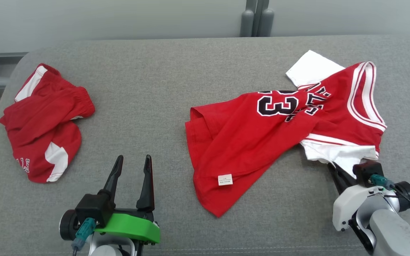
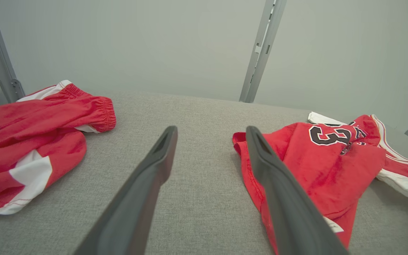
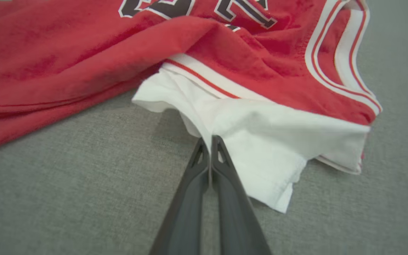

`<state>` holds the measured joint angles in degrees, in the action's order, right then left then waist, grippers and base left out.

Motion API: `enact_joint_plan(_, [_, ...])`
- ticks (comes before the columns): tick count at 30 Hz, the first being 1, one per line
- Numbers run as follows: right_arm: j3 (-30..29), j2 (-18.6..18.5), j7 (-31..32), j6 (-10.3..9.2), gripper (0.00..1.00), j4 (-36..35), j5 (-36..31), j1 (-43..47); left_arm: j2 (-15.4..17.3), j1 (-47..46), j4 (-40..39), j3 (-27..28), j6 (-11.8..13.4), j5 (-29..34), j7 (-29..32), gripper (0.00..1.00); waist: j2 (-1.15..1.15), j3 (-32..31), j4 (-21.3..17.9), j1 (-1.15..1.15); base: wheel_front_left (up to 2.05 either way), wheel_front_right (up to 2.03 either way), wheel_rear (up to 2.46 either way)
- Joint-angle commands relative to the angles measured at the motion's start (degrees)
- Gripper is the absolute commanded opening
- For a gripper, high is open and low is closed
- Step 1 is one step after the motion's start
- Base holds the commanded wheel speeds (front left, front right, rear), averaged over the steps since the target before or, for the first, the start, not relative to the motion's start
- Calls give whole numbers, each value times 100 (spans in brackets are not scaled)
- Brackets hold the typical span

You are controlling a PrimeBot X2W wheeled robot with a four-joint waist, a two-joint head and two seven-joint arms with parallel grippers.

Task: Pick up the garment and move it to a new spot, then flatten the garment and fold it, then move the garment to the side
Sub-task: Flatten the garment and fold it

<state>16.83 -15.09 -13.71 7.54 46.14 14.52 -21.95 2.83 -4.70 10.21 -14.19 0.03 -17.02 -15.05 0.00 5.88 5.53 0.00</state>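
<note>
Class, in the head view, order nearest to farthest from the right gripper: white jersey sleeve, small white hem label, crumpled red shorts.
1. White jersey sleeve, pinched by the right gripper.
2. Small white hem label, centre.
3. Crumpled red shorts, far left.

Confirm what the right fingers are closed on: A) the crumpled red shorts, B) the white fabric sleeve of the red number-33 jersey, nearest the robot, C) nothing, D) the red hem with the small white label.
B: in the right wrist view the right fingers are pressed together, their tips pinching the folded edge of the white fabric sleeve of the red number-33 jersey.
</note>
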Motion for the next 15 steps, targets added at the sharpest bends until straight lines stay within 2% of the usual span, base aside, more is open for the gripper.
enact_joint_plan(1, [43,-143,26,-10,0,-211,80,179,12,70,-4,11,19,-1,-16,100,0,-94,-167,0,0,0,0])
enact_joint_plan(5, [133,-375,275,-10,0,-806,210,565,12,106,-20,26,30,-6,-16,100,0,-119,-288,0,0,0,0])
enact_joint_plan(10, [428,-612,650,-10,0,-1675,750,1008,12,110,-17,14,37,-11,-17,100,0,-148,-339,0,0,0,0])
enact_joint_plan(15, [387,-719,1039,-8,0,-2410,1003,1328,13,141,-26,37,18,9,-17,100,0,-168,-340,0,0,0,0])
